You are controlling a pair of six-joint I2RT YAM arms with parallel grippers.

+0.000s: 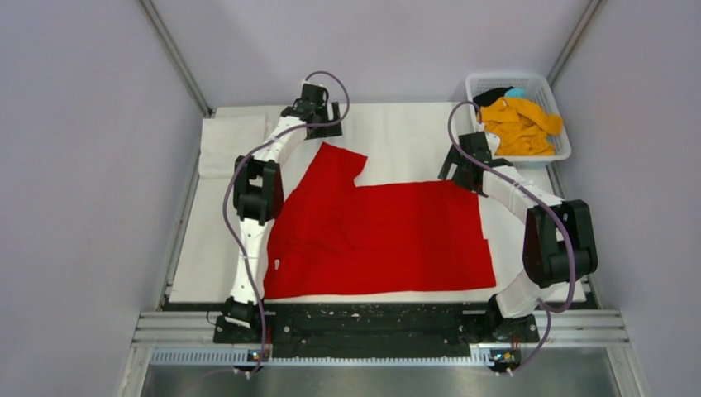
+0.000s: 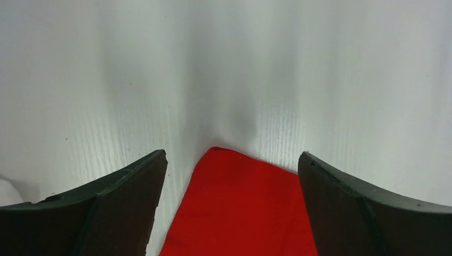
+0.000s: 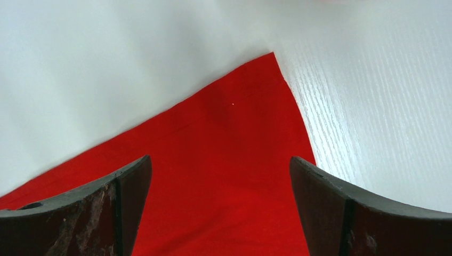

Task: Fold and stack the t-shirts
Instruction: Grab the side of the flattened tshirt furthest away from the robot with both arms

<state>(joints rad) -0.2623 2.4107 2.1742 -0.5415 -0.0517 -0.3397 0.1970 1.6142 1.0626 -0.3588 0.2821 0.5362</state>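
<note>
Left claw (image 1: 324, 128) hangs over the far side of the worktop (image 1: 397, 136), its fingers spread wide apart and holding nothing. In the left wrist view the claw (image 2: 232, 160) straddles a pointed tip of the red t-shirt (image 2: 234, 213), which lies on the white surface between the two dark fingers (image 2: 122, 202); whether they touch the cloth cannot be told. Just to the left of that arm, at the far-left corner, a folded white cloth (image 1: 231, 141) lies flat, seemingly a t-shirt.

Across the middle the red t-shirt (image 1: 388, 236) is spread flat, running from beside the left arm almost to the right arm. Its near edge lies along the near edge of the worktop, and one part reaches up toward the left claw.

Farther right, the right claw (image 1: 464, 169) hovers at the shirt's far-right corner, its fingers likewise well apart and empty. From the right wrist, the claw (image 3: 221, 162) sits over red cloth, with the corner of the shirt (image 3: 224, 160) pointing away ahead of the fingers (image 3: 120, 208).

At the far-right corner stands a white lattice basket (image 1: 475, 87). It holds a crumpled orange-yellow t-shirt (image 1: 521, 124) with a black cloth (image 1: 493, 95) behind it.
</note>
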